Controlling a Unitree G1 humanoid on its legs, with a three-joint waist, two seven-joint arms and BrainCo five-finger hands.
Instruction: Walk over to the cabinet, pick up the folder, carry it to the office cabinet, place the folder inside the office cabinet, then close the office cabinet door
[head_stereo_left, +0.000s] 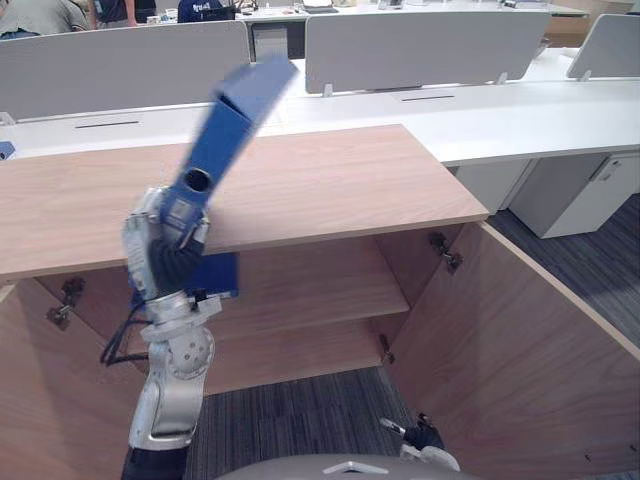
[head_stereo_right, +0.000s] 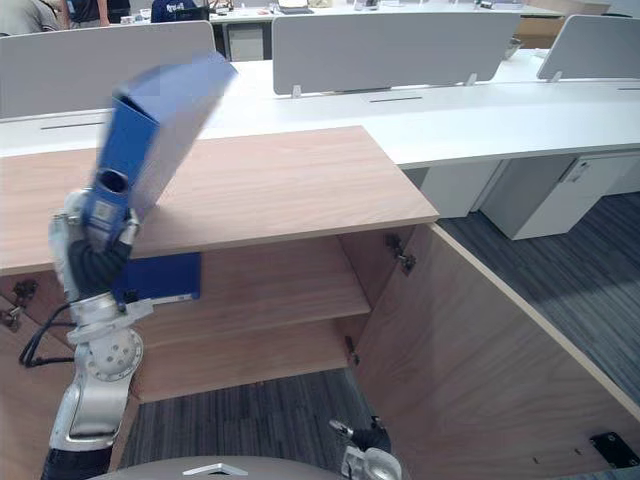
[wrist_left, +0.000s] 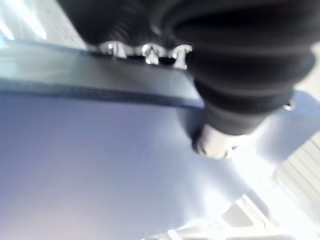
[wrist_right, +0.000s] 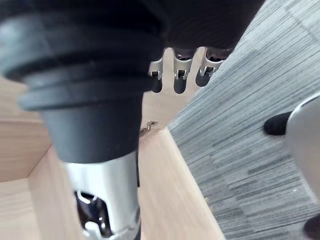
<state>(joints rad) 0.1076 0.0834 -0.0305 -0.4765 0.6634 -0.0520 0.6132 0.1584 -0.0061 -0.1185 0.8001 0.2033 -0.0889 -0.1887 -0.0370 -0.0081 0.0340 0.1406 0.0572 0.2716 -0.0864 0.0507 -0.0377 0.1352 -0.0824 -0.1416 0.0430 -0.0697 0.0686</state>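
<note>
The office cabinet's left door (head_stereo_left: 35, 400) is standing open at the left edge of the scene, with a hinge showing on its inner face. Just beside it, the left hand (head_stereo_left: 160, 250) is grasping the blue folder (head_stereo_left: 235, 115) by its lower end, fingers curled over one edge and thumb pressing the face. The folder is held in the air, tilting up and to the right. It is crossing the front edge of the wooden cabinet top (head_stereo_left: 330, 180) at its left part, and its upper end is reaching toward the back edge. Below the top, the cabinet's inner shelf (head_stereo_left: 320, 290) is holding another blue folder just to the right of the hand and lying bare beyond it, leaving open room there. Carpeted floor (head_stereo_left: 290, 420) is running in front of the opening. The right hand (head_stereo_left: 425, 438) is hanging low near the right door (head_stereo_left: 510, 350), fingers relaxed and holding nothing. That door is swinging wide open. White desks (head_stereo_left: 500, 120) with grey partitions (head_stereo_left: 420, 45) are standing behind the cabinet.
</note>
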